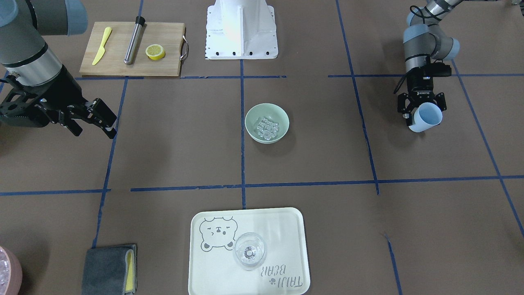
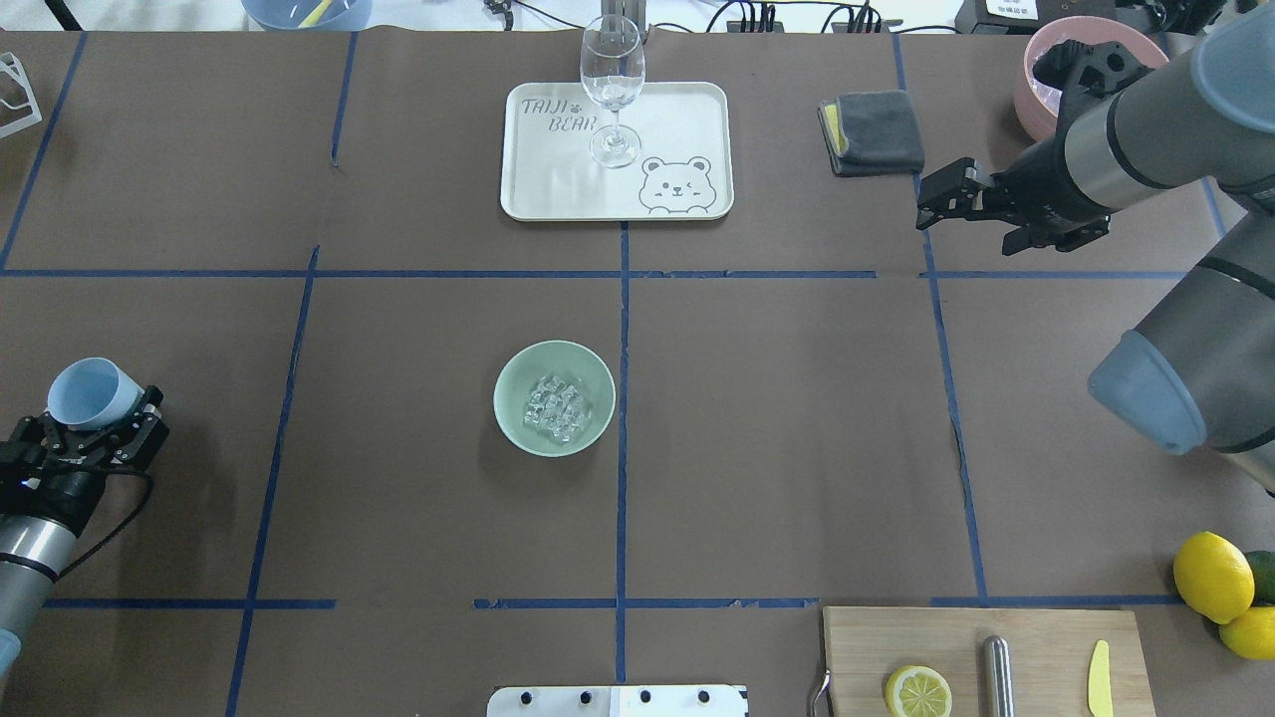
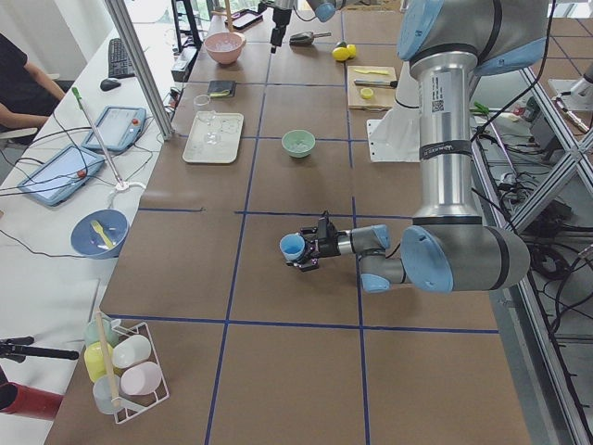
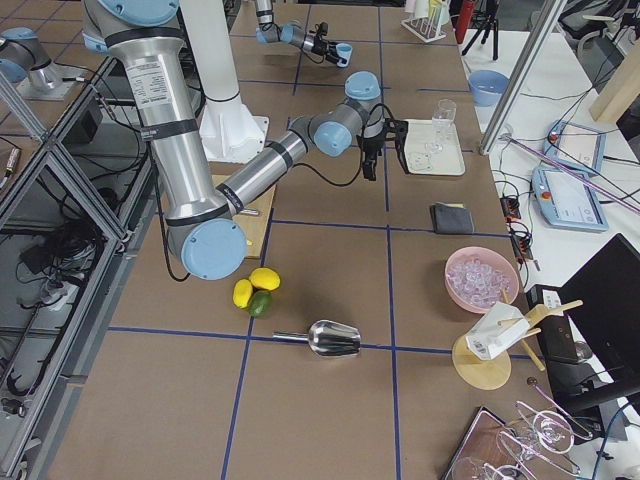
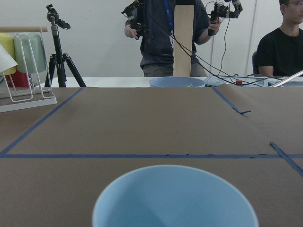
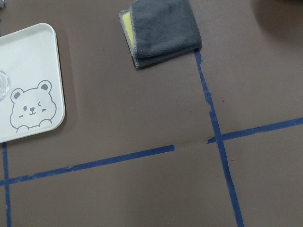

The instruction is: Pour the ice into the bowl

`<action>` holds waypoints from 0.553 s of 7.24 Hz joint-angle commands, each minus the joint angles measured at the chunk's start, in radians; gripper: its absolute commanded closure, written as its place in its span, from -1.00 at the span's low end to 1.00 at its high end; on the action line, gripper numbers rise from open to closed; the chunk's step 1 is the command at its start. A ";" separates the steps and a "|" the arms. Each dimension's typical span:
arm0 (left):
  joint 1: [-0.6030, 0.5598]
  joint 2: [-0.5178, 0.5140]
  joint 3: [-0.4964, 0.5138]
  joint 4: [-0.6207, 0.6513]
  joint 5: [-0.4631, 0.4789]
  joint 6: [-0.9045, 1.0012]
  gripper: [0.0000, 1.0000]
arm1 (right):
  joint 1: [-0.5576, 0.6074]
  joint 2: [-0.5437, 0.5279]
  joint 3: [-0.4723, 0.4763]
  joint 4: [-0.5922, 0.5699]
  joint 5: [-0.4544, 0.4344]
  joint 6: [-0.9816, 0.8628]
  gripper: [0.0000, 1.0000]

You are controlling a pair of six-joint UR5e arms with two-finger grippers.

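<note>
Glistening clear ice cubes piled inside mint-green bowl.

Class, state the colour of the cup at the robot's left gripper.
Pale blue. The cup shows best in the overhead exterior view.

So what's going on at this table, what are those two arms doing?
The ice lies piled in the mint-green bowl at the middle of the table, so the pour looks done. The left gripper is open around a light blue cup, upright on the table, well off to the bowl's side. The right gripper is open and empty, hovering near a folded grey cloth.
</note>
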 commanded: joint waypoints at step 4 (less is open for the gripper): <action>0.005 0.022 -0.043 -0.001 -0.130 0.055 -1.00 | 0.000 0.001 0.005 0.000 0.003 0.003 -1.00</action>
